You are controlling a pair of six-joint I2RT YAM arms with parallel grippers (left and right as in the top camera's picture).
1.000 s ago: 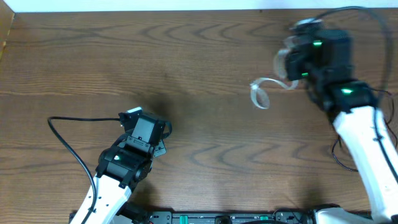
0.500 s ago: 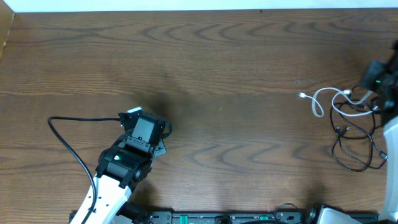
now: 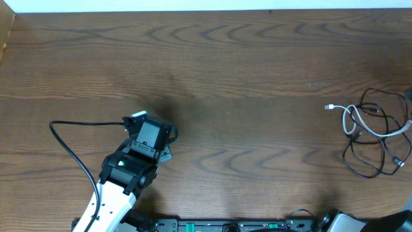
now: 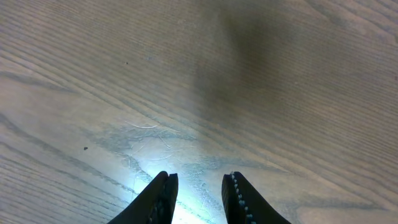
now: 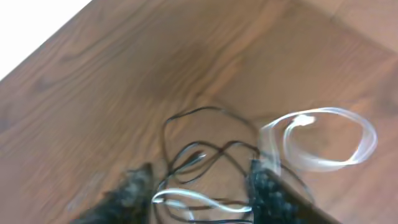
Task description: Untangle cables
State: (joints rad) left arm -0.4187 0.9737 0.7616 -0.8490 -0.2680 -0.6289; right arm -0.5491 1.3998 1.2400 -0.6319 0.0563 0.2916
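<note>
White and black cables (image 3: pixel 351 122), tangled in loose loops, far right.

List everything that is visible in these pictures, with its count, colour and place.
table: one, brown wood, under everything
white cable: one, white, near the table's right edge, tangled with the black ones
black cables: count unclear, black, in the same tangle
arm cable: one, thick black, loops out beside the left arm
left gripper: one, black, open and empty, over bare wood
right gripper: one, black, open, above the tangle
</note>
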